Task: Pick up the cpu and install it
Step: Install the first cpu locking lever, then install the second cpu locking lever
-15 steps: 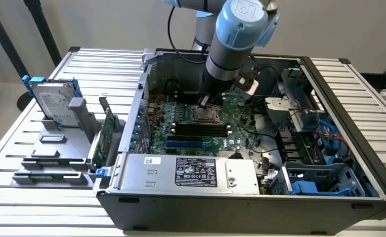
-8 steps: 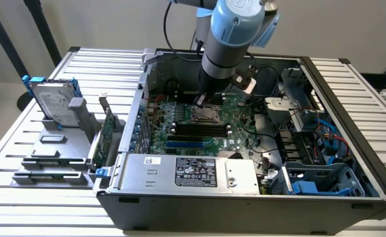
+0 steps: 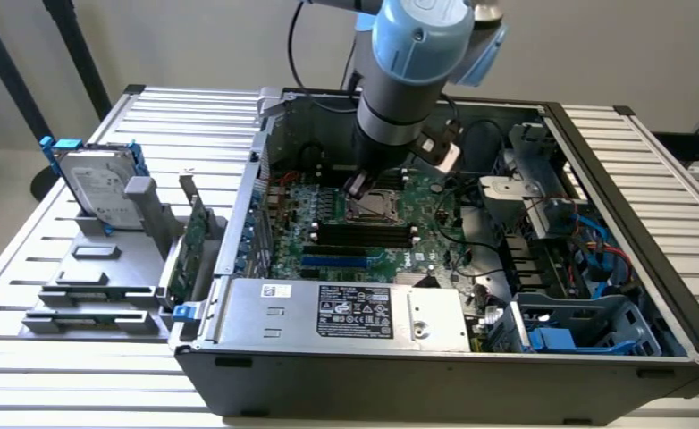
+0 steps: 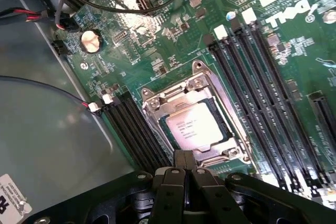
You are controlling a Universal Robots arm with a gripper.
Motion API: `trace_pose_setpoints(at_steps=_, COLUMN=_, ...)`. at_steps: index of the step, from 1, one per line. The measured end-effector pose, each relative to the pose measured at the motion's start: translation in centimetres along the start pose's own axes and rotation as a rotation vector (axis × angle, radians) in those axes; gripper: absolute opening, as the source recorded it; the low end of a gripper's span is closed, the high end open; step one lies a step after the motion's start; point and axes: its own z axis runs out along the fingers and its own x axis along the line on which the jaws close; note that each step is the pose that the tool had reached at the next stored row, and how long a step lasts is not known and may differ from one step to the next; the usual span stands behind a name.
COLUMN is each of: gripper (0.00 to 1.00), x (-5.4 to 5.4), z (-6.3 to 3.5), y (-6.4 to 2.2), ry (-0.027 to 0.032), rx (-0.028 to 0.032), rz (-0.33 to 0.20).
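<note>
The small, flat, square cpu with the dull silver-grey metal top (image 4: 195, 126) is seen lying inside the dark square socket frame (image 4: 193, 121) of the green motherboard (image 4: 173, 51), with the metal retention bracket around it, so the placing appears to be done or nearly done. The black end effector (image 4: 184, 163) is clenched, its two fingers pressed together with nothing gripped between them, and its tip is held just beside the near edge of the socket, very near the chip; whether the edge is actually touched cannot be told. In the exterior view the end effector (image 3: 362, 186) is seen lowered into the open black computer case (image 3: 635, 295), which stands on the slatted metal table (image 3: 52, 241), directly over the socket area (image 3: 380, 206). For this step to be done well, it is judged that any contact should be kept light and square to the board, since a chip that sits tilted in its seat could bend the contacts beneath; the chip should be checked to lie flat and flush on all four sides. The long black memory slots (image 4: 262, 93) beside the socket and the thin black cables (image 4: 105, 3) near the coin cell (image 4: 90, 41) are best kept untouched.
</note>
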Motion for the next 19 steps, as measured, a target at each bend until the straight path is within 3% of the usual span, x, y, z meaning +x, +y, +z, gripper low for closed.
trace_pose_setpoints(at_steps=6, gripper=0.11, x=-1.2, z=-1.04, y=0.05, ry=-0.0011, rx=-0.0006, rz=0.000)
trace_pose_setpoints(at_steps=19, gripper=0.11, x=-3.5, z=-4.89, y=0.51, ry=-0.0010, rx=-0.0007, rz=0.001)
